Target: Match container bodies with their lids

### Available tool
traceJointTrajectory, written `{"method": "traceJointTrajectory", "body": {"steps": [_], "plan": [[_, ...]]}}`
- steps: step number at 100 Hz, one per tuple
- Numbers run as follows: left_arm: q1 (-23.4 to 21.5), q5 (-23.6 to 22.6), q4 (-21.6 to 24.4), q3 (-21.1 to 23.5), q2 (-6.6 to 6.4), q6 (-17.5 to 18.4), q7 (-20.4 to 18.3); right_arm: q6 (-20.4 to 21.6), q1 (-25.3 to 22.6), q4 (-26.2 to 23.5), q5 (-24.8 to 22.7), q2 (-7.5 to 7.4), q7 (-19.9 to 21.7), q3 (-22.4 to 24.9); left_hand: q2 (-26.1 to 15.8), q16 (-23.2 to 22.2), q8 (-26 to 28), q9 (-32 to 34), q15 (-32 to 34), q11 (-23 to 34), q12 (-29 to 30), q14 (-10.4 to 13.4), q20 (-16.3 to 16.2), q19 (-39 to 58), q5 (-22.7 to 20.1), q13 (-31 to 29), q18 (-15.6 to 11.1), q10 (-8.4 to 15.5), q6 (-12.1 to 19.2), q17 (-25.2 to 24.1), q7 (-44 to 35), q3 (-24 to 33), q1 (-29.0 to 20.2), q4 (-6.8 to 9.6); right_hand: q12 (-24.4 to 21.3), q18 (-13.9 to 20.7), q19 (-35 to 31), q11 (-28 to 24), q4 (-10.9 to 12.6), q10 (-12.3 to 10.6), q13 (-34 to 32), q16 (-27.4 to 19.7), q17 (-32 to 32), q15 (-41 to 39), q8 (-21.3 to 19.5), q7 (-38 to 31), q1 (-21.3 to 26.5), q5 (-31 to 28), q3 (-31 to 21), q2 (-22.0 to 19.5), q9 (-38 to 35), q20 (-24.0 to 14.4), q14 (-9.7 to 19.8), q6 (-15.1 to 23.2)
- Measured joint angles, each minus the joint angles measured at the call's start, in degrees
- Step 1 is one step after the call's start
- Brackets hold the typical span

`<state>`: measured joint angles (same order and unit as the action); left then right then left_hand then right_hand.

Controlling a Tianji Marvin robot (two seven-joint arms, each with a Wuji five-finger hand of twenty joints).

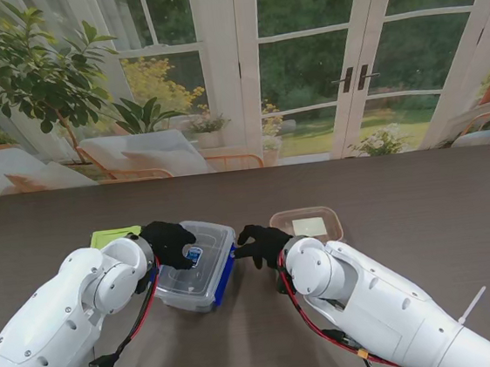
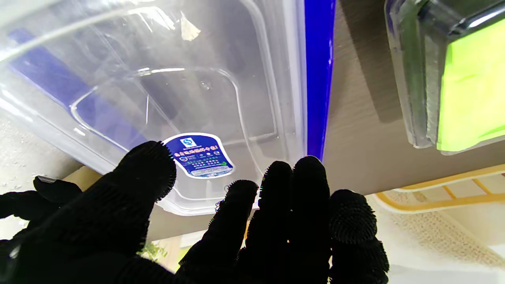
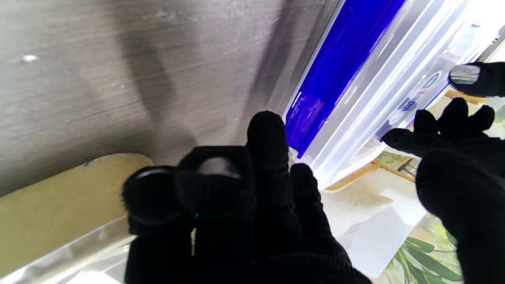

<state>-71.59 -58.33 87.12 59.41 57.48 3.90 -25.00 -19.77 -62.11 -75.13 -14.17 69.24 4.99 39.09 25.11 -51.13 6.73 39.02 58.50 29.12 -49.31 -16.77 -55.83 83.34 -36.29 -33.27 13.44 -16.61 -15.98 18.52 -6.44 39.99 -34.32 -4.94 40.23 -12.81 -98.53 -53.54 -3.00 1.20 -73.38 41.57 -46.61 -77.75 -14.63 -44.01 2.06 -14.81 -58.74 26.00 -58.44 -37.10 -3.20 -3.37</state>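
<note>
stand view: clear plastic container with blue side clips (image 1: 198, 266) sits mid-desk with its lid on, between both arms; a lime-green lidded box (image 1: 115, 236) is just left of it, a shallow clear tray with a pale sheet inside (image 1: 307, 224) to its right
left wrist view: here you can see most closely a blue sticker (image 2: 199, 155) on the clear lid
right wrist view: shows the blue clip (image 3: 335, 67) up close
left hand (image 1: 169, 241): fingers spread flat, resting on the lid, not gripping anything
right hand (image 1: 263, 244): fingers loosely curled, fingertips (image 3: 266, 128) right at the blue clip; can't tell if it's really touching
dark wooden desk (image 1: 421, 191): carries everything
</note>
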Motion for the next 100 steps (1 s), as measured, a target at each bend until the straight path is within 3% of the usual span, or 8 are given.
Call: {"method": "traceJointTrajectory", "body": {"steps": [10, 33, 45, 68, 100], "plan": [[-0.8, -0.2, -0.1, 0.7, 0.06, 0.1, 1.2, 0.5, 1.2, 2.0, 0.5, 0.51, 0.1, -1.1, 0.3, 0.0, -0.3, -1.5, -1.4, 0.3, -0.2, 0.0, -0.7, -0.8, 0.7, 1.5, -0.4, 0.9, 0.0, -1.5, 0.8, 0.0, 0.4, 0.00, 0.0, 0.0, 0.0, 0.0, 0.0, 0.0, 0.0, 0.1, -1.9, -0.4, 0.1, 0.0, 0.0, 0.0, -0.1, 0.0, -1.0, 0.0, 0.0, 0.0], [-3.4, 0.2, 0.3, 3.3, 0.13, 0.5, 3.0, 1.1, 3.1, 5.3, 3.7, 1.66, 0.6, -2.2, 0.3, 0.2, -1.9, -3.3, -3.5, -0.9, -0.3, 0.0, -1.3, -2.9, 1.7, 2.5, -0.5, 0.3, -1.3, -2.4, 2.6, 0.8, 0.6, 0.03, -0.1, -1.2, -0.7, 0.0, 0.0, 0.3, 0.0, 1.9, -4.0, -2.8, 0.6, 0.2, 0.0, 1.7, -1.2, 0.0, -3.8, 0.0, -0.3, -1.0], [-3.7, 2.0, 0.2, 3.9, 0.10, 0.7, 3.1, 1.2, 3.9, 6.5, 4.5, 2.33, 0.5, -2.8, 0.3, 0.2, -2.0, -4.0, -4.1, -1.5, -0.3, 0.0, -1.4, -3.0, 1.7, 2.5, -0.5, -1.1, -2.0, -2.9, 2.8, 0.8, 0.5, 0.03, -0.1, -1.6, -0.8, 0.0, 0.0, 0.3, 0.0, 2.1, -4.0, -3.6, 0.6, -0.1, 0.0, 3.4, -1.6, 0.0, -4.3, 0.0, -0.4, -2.2], [-3.6, 2.3, -0.1, 4.6, 0.01, 2.2, 2.5, 0.5, 5.6, 8.7, 5.5, 3.68, -0.1, -4.1, 0.3, 0.7, -2.0, -4.7, -4.3, -1.3, -0.2, -0.1, -1.4, -3.6, 2.7, 2.5, -0.5, -1.2, -2.1, -3.6, 3.1, 0.7, 0.6, 0.03, -0.7, -2.2, -0.9, 0.0, 0.0, 0.3, 0.0, 2.6, -4.0, -4.0, 0.5, -2.5, 0.0, 7.0, -1.8, -1.4, -5.0, 0.6, -0.9, -6.5], [-3.4, 1.0, -0.4, 4.5, -0.10, 3.7, 2.9, -0.3, 6.2, 9.7, 6.5, 4.41, -0.2, -4.5, 0.2, 0.8, -1.5, -4.7, -4.4, -0.4, -0.2, -0.5, -1.4, -3.6, 3.2, 2.5, -0.5, -1.2, -2.1, -4.2, 3.2, 0.7, 1.3, 0.03, -0.8, -3.1, -1.0, 0.0, 0.0, 0.3, 0.0, 2.6, -3.2, -4.0, 0.5, -2.5, 0.0, 7.0, -1.7, -1.4, -5.0, 0.9, -0.9, -7.5]]}}
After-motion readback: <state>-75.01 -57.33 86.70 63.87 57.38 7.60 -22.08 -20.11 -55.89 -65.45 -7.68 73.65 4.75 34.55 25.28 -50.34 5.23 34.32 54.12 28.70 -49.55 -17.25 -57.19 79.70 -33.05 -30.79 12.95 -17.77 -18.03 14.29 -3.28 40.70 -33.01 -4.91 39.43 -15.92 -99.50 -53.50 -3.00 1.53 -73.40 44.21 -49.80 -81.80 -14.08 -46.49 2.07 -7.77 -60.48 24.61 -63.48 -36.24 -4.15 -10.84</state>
